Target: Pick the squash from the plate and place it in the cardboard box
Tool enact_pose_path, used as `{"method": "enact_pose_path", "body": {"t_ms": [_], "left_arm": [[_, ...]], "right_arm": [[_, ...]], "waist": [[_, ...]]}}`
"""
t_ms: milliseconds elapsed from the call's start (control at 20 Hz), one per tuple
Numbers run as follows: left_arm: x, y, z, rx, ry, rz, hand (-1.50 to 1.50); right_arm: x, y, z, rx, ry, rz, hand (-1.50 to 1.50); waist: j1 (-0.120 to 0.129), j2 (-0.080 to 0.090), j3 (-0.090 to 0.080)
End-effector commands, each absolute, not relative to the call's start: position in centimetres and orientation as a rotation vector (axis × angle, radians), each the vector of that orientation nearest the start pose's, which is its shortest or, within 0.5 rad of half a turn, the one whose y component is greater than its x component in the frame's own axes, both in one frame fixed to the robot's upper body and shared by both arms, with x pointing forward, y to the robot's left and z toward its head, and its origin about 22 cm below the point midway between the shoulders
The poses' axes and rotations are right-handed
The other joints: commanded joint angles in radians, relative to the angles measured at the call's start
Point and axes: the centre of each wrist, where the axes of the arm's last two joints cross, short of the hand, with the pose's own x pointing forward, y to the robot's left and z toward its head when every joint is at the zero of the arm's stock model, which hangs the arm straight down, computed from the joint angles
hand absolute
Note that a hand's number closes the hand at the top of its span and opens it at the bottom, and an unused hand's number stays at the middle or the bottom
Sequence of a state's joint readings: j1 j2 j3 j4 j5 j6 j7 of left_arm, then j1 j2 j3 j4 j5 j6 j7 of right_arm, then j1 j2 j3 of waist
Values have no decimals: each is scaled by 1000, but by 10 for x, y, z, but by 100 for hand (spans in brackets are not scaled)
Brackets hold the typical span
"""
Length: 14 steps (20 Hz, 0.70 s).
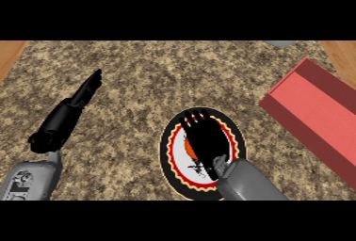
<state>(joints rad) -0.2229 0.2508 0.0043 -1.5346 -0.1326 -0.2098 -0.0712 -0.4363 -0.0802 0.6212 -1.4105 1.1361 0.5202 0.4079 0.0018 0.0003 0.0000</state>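
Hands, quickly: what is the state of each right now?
Left hand: open, holding nothing.
Right hand: over the squash on the plate; whether it grips cannot be told.

Left hand [62, 120]: open, fingers straight, angled forward and right. Right hand [206, 139]: palm down, fingers extended forward, slightly spread.

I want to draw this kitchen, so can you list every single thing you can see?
Counter: one, speckled brown, fills most of the view.
Wooden strips: two, light brown, top corners.
Plate: one, black rim, red and yellow ring, lower middle.
Squash: one, orange, on the plate, mostly hidden by the right hand.
Box: one, red, right side.
Grey thing: one, top edge, cut off.
Left hand: one, black, left side, fingers straight.
Right hand: one, black, over the plate.
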Motion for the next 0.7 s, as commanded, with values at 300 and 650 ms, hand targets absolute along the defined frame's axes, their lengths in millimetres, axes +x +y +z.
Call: {"method": "enact_pose_path", "body": {"t_ms": [300, 650], "left_arm": [[283, 271, 56, 101, -1755, -535, 0], [296, 272, 61, 93, -1761, -530, 0]], "right_arm": [[295, -90, 33, -686, -1176, 1880, 150], [302, -55, 27, -786, -1367, 1875, 150]], "waist": [[3, 0, 0], [5, 1, 0]]}}
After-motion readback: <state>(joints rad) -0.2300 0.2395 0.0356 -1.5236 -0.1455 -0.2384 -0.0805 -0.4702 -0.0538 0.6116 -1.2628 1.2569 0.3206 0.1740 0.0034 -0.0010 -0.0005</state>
